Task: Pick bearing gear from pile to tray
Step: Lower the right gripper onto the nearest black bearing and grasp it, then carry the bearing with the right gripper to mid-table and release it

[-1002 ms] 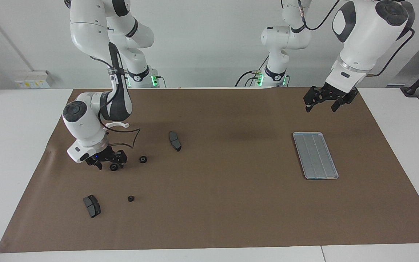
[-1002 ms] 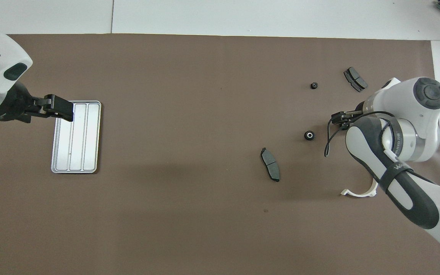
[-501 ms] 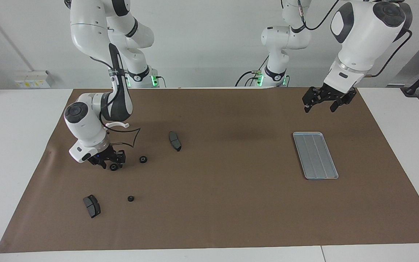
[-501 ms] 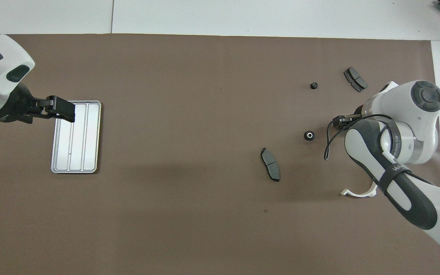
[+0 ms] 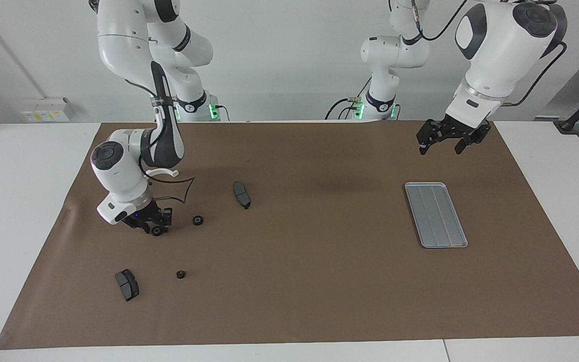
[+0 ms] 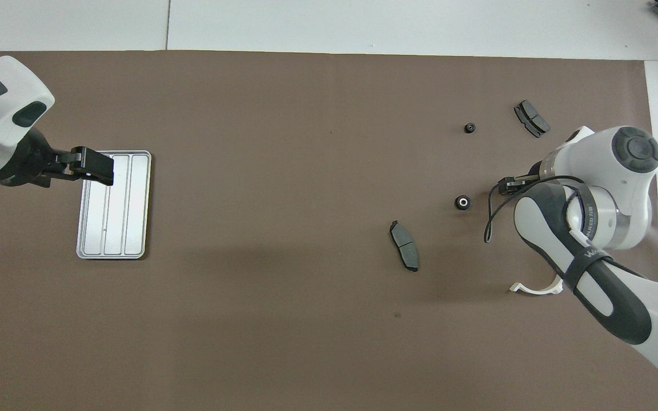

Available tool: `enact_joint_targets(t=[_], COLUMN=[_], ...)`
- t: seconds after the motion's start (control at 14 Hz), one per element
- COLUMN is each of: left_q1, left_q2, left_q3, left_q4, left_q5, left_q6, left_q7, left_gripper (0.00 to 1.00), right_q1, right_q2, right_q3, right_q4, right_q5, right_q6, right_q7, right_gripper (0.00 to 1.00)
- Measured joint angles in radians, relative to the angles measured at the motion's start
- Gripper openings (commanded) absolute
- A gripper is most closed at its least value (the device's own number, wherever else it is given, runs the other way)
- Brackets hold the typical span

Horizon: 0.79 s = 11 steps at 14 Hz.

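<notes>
Standing here and reading it like a clock laid flat on the table, 12 o'clock pointing away from the robots. The right gripper (image 5: 155, 227) is right down at the brown mat (image 5: 309, 281) in the pile, toward the right arm's end of the table. Its fingers are about half open on either side of a little black gear (image 5: 157, 231), and still closing on it, with the gear sitting on the mat. From above you can't see that gear at all, since the arm's wrist covers it. Around it are a second gear (image 6: 462, 201) close by at roughly 8 o'clock, with the arm's black cable (image 6: 489, 220) looping down just beside it, and a dark pad (image 6: 404, 254) further out the same way. A third gear (image 6: 469, 127) sits at about 11 o'clock and another pad (image 6: 531, 118) at about 12 to 1. The white bracket (image 6: 534, 287) lies around 5 o'clock, one end tucked under the arm. The tray (image 6: 137, 228) is way off at 9 o'clock, toward the left arm's end of the table. The left gripper (image 5: 440, 146) hangs in the air over the mat near the tray, fingers spread wide, holding nothing, just waiting.
</notes>
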Motion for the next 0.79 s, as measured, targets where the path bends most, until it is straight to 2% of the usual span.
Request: enact_joint_targets(t=[0.07,0.5,0.79], left_q1=[0.000,0.000,0.000], left_q2=[0.000,-0.002,-0.004], left_q3=[0.000,0.001,0.001], left_q4=[-0.001,-0.009,-0.009], left_q5=[0.000,0.000,0.000], left_q6=[0.002,0.016,0.019], left_q7=[0.000,0.000,0.000], left_gripper=[1.00,1.00,1.00], right_q1=[0.000,0.000,0.008], right_q2=[-0.001,-0.007,-0.047], right_q3=[0.000,0.000,0.010], right_q4=[-0.001,0.008,0.123], right_q5=[0.000,0.000,0.001], right_q6=[0.001,-0.025,-0.210], right_q7=[0.000,0.000,0.094], right_gripper=[0.00,0.00,0.00])
